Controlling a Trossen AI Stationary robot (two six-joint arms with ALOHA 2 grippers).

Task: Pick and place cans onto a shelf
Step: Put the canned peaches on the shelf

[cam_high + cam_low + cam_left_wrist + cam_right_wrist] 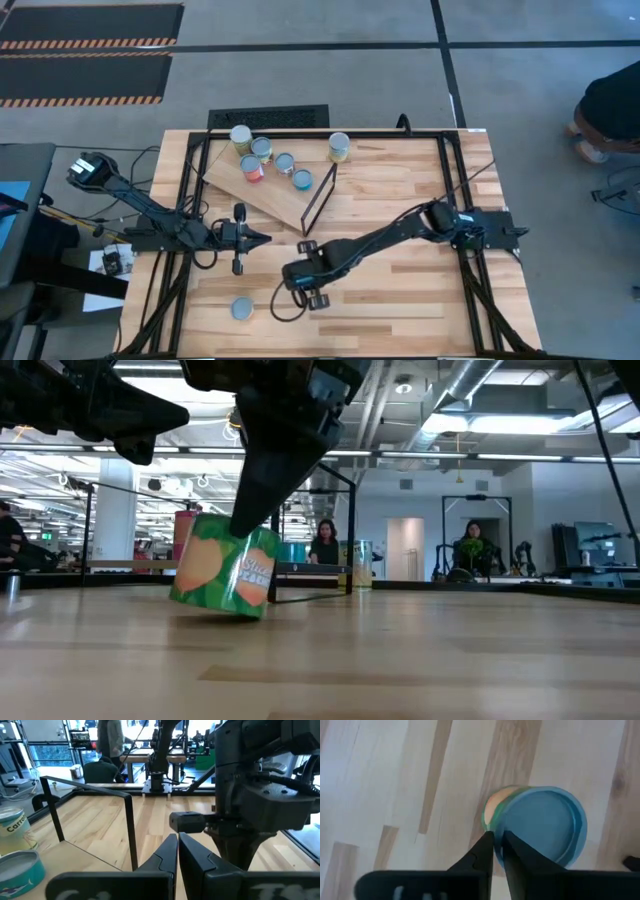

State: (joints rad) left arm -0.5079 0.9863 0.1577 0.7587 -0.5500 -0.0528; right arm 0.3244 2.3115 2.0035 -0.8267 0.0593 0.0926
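Between the clenched fingers of the right gripper (497, 836), pinches the rim of a green-labelled can (540, 825) with a bluish round top. Holds that can (225, 572) tilted, one bottom edge on the striped tabletop (420, 660) and the other lifted clear. Hangs nose-down over it near the table's middle, hiding it from above beneath the right gripper (297, 277).

Just beside those jaws, toward the table's front edge, leaves a second can (241, 308) standing alone on the wood.

Farther out, beyond the jaws, shows the shelf (270, 195), a light tilted board with its thin black frame (320, 195) at the nearer end. Carries five cans (285, 163) clustered on the board's far half, with one more, a yellow-green can (339, 147), on the tabletop past the frame.

Near the shelf's lower corner, keeps the left gripper (262, 238) waiting above the table, its fingers (162, 857) pressed together on nothing.
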